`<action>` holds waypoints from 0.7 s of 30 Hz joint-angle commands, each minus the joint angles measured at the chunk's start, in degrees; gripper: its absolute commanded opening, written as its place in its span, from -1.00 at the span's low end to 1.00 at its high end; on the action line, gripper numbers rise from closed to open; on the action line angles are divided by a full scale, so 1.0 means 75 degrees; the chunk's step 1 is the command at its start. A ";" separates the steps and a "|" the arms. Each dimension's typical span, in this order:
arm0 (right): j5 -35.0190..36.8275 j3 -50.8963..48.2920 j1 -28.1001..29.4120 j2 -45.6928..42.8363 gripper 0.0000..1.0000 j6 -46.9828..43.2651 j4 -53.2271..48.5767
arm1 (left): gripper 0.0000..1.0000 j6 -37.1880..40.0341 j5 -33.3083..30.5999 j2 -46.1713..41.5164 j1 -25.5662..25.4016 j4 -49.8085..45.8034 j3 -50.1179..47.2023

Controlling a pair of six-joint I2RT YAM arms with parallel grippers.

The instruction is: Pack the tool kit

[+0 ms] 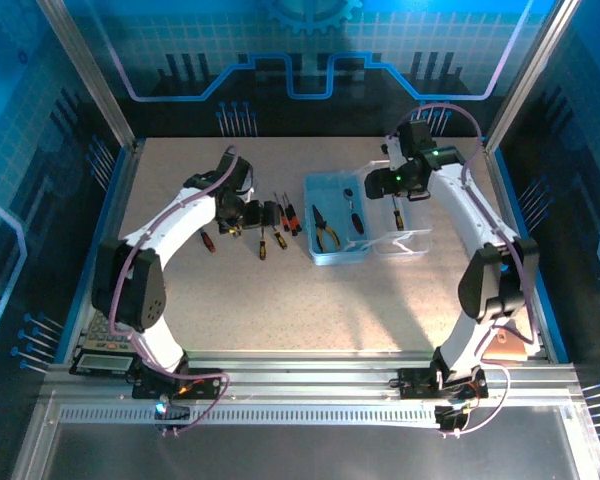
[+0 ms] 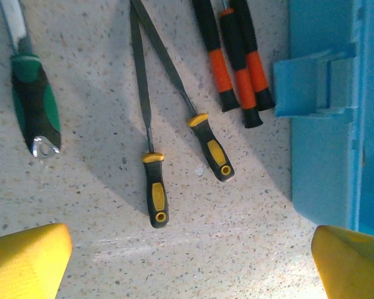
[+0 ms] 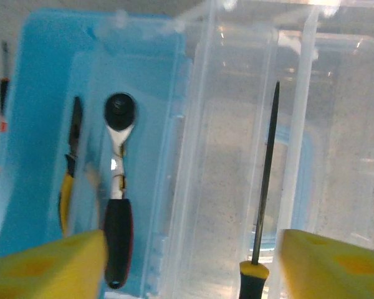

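Note:
The tool kit's pale-blue box point(image 1: 332, 232) lies open mid-table, its clear lid point(image 1: 405, 238) folded out to the right. Yellow-handled pliers point(image 3: 67, 187) and a black-handled ratchet point(image 3: 117, 193) lie inside the box point(image 3: 40, 93). A thin tool with a yellow-and-black handle point(image 3: 263, 187) rests on the lid point(image 3: 224, 156). My right gripper point(image 3: 193, 268) hangs open above it, the tool lying below the fingers. My left gripper point(image 2: 193, 261) is open over bare table, just short of two yellow-handled files point(image 2: 156, 193) and orange-handled screwdrivers point(image 2: 230, 68).
A green-handled tool point(image 2: 34, 106) lies left of the files, and the box wall point(image 2: 330, 137) stands close on the right. A red-handled tool point(image 1: 208, 240) lies by the left arm. The grey calculator point(image 1: 102, 357) sits at the near left edge.

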 commanded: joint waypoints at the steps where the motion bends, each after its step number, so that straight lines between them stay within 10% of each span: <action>1: -0.0299 -0.0356 0.0160 -0.0712 0.99 -0.0184 -0.0108 | 0.92 -0.0334 -0.0161 0.0591 -0.0187 0.0124 0.0145; 21: -0.0494 -0.1281 0.0332 -0.1295 0.99 -0.0015 0.0216 | 0.07 -0.0658 -0.1062 0.3996 -0.0289 -0.0491 0.3610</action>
